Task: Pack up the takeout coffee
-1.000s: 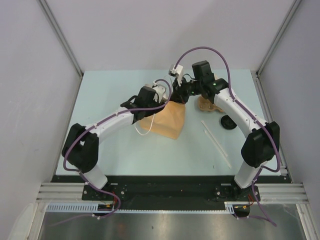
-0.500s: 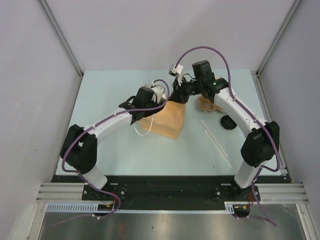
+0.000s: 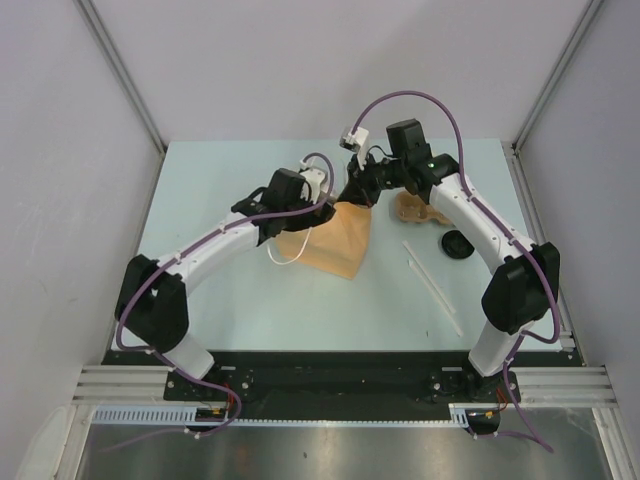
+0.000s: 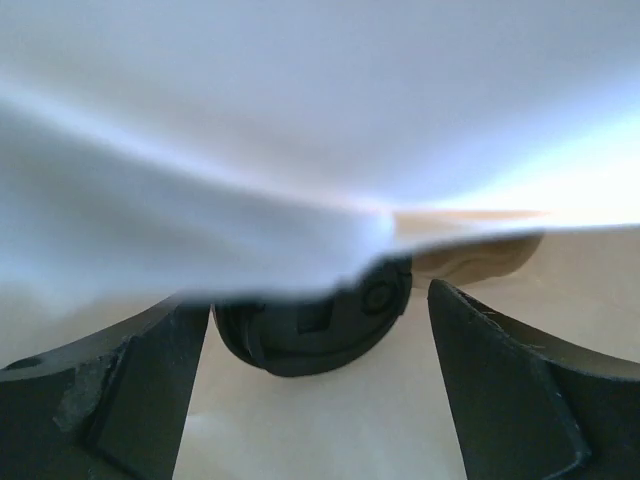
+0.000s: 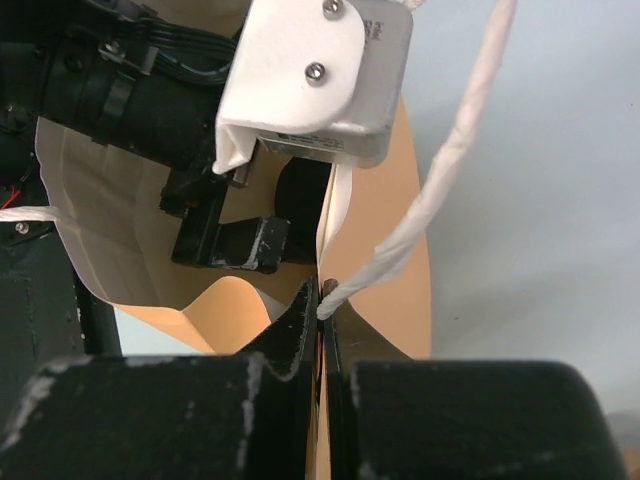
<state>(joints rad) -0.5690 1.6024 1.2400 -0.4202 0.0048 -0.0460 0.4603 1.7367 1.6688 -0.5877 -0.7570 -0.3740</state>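
The brown paper bag (image 3: 338, 238) stands upright in mid-table, mouth up. My left gripper (image 3: 322, 203) is inside the mouth; in the right wrist view its black fingers (image 5: 228, 240) show in the bag. In the left wrist view the jaws stand open, and the black lid of a cup (image 4: 312, 328) lies ahead between them on the bag's floor, touching neither finger (image 4: 520, 380). The cup's paper body is hidden. My right gripper (image 5: 325, 300) is shut on the bag's upper rim (image 5: 340, 200) beside a white handle (image 5: 440, 180), holding the mouth up. The second cup is not in view.
A tan cardboard piece (image 3: 413, 208) lies right of the bag, partly under my right arm. A loose black lid (image 3: 457, 245) lies farther right. A white straw (image 3: 432, 285) lies in front of it. The bag's other white handle (image 3: 285, 257) hangs from the rim at left.
My left arm has shifted a little to the left, its wrist still at the bag's mouth. The right gripper and the bag have stayed put.
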